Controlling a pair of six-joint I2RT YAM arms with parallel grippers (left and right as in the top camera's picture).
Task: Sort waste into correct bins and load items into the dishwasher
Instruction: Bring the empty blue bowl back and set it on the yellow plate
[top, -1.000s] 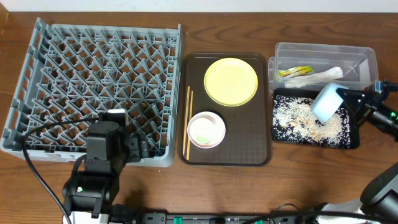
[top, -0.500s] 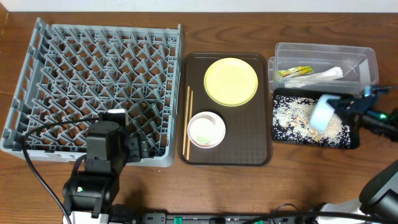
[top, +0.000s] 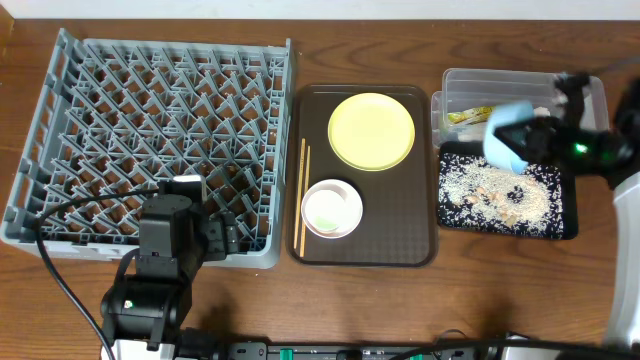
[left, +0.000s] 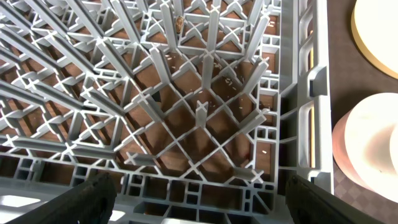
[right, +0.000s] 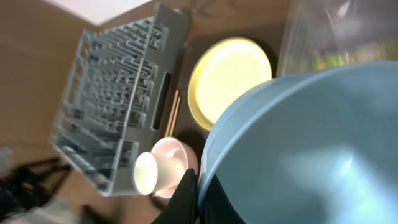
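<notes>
- Overhead view had the right gripper (top: 540, 135) clamped onto the rim of the blue bowl (top: 508, 142). The bowl was tilted and sat over the spot where the clear tub (top: 520, 73) meets the black tray (top: 566, 228).
- The right wrist view agreed: the bowl filled most of the frame, with a dark finger (right: 183, 199) pinching its edge.
- Rice scraps (top: 480, 182) with dark bits were spread across the black tray.
- A green-and-orange snack wrapper (top: 472, 116) lay inside the clear tub, just beside the bowl.
- The left gripper (left: 199, 193) was spread wide with nothing in it — it hung over the near right corner of the dish rack (top: 150, 120). Only the two finger ends showed, one at each bottom corner of the left wrist view.
- The rack took up the left side of the table (top: 450, 300), and I couldn't see any dishes in it.
- The brown tray (top: 395, 225) sat between the rack and the two bins.
- The yellow plate (top: 371, 131) lay flat on the far half of that tray.
- The pink bowl (top: 345, 222) was on the near half, with the white cup (top: 325, 210) standing inside it.
- The chopsticks (top: 302, 195) lay side by side along the tray's left edge, just beside the pink bowl.
</notes>
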